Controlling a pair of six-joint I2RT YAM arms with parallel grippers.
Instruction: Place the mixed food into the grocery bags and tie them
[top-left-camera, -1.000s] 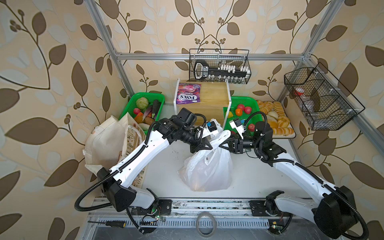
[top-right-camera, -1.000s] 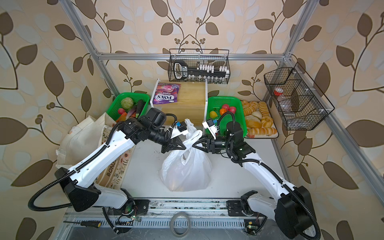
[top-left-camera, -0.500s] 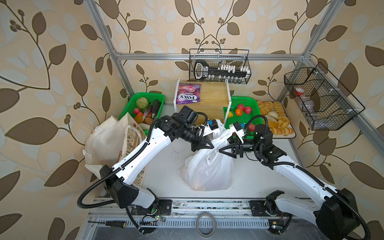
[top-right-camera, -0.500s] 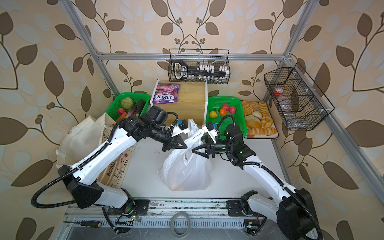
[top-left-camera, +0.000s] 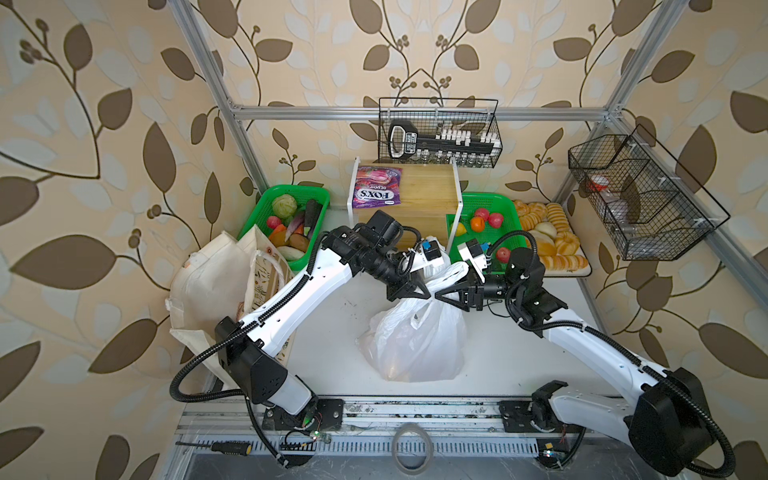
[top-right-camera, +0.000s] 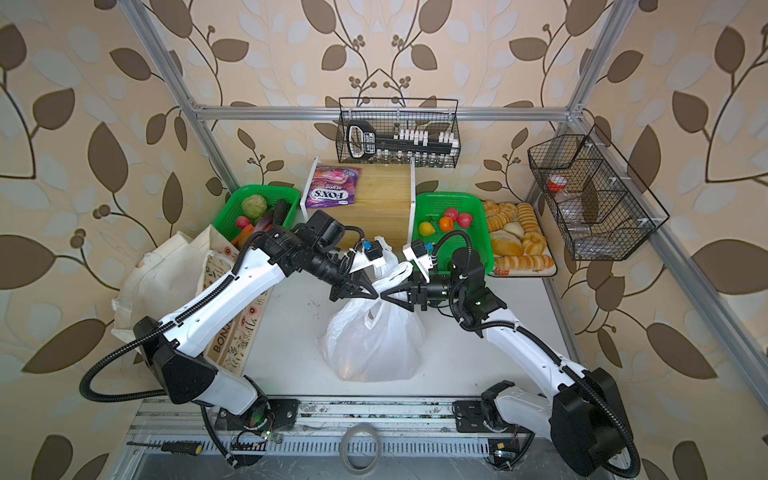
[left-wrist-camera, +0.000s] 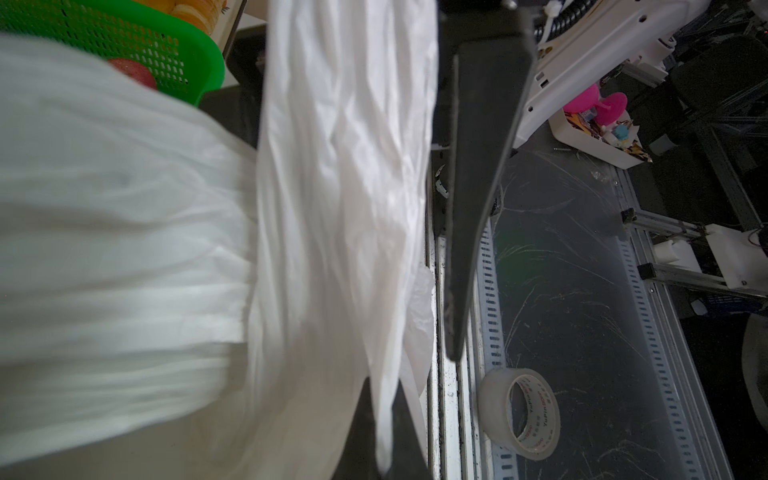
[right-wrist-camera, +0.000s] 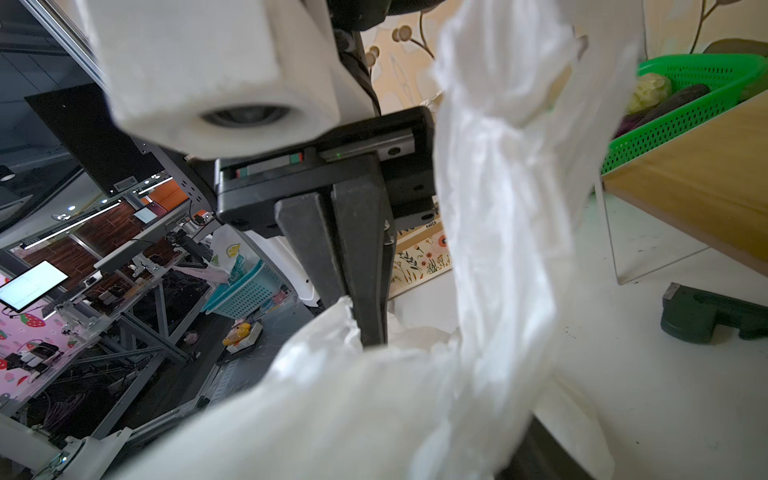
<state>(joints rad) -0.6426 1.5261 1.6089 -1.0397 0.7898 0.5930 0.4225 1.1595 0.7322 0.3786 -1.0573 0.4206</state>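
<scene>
Right gripper (top-left-camera: 438, 297) has closed in, tips almost meeting the left gripper (top-left-camera: 427, 296), still clamped on a handle of the thin white plastic carrier bag (top-left-camera: 415, 345) at the white tabletop's (top-left-camera: 498, 357) middle, contents hidden. Cream canvas tote (top-left-camera: 203, 286) slumps at the left edge; green mesh baskets (top-left-camera: 291, 189) behind hold toy produce. Right jaws' spread: part open.

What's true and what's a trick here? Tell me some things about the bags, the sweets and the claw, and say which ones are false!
1. The white plastic bag stands on the table between the two arms. True.
2. The purple Fox's packet is inside that bag. False: it lies on the wooden shelf at the back.
3. The left claw is shut on the bag's plastic. True.
4. The cream tote is at the table's right edge. False: it slumps at the left edge.
</scene>
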